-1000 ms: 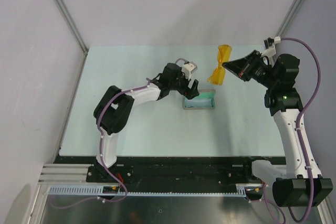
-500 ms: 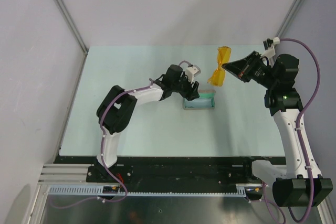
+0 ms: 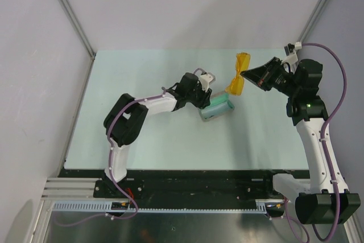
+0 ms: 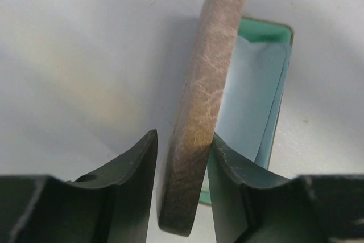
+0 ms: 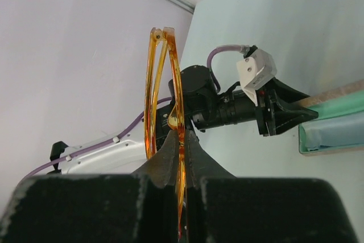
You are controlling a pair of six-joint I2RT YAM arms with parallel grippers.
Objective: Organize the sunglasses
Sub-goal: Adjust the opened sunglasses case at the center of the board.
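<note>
The sunglasses (image 3: 238, 75), with orange-yellow lenses and thin arms, hang in the air at the back right. My right gripper (image 3: 245, 74) is shut on their frame (image 5: 153, 95) and its fingers (image 5: 182, 140) pinch the bridge between the lenses. The grey-brown speckled case (image 3: 218, 108) lies open and askew at mid table, showing its teal lining. My left gripper (image 3: 207, 101) straddles the raised lid (image 4: 213, 83). The right finger (image 4: 227, 163) touches the lid and a narrow gap shows at the left finger (image 4: 142, 163). A light blue cloth (image 4: 250, 95) lies inside the case.
The pale green table top (image 3: 142, 135) ends at white walls left, back and right. The left arm (image 3: 148, 103) stretches across the middle toward the case. In the right wrist view the left wrist camera (image 5: 259, 69) and the case edge (image 5: 335, 129) lie to the right of the glasses.
My left jaws have narrowed around the case lid. The case has swung from square-on to slanted, its right end nearer the back. My right gripper and the sunglasses have stayed in place.
</note>
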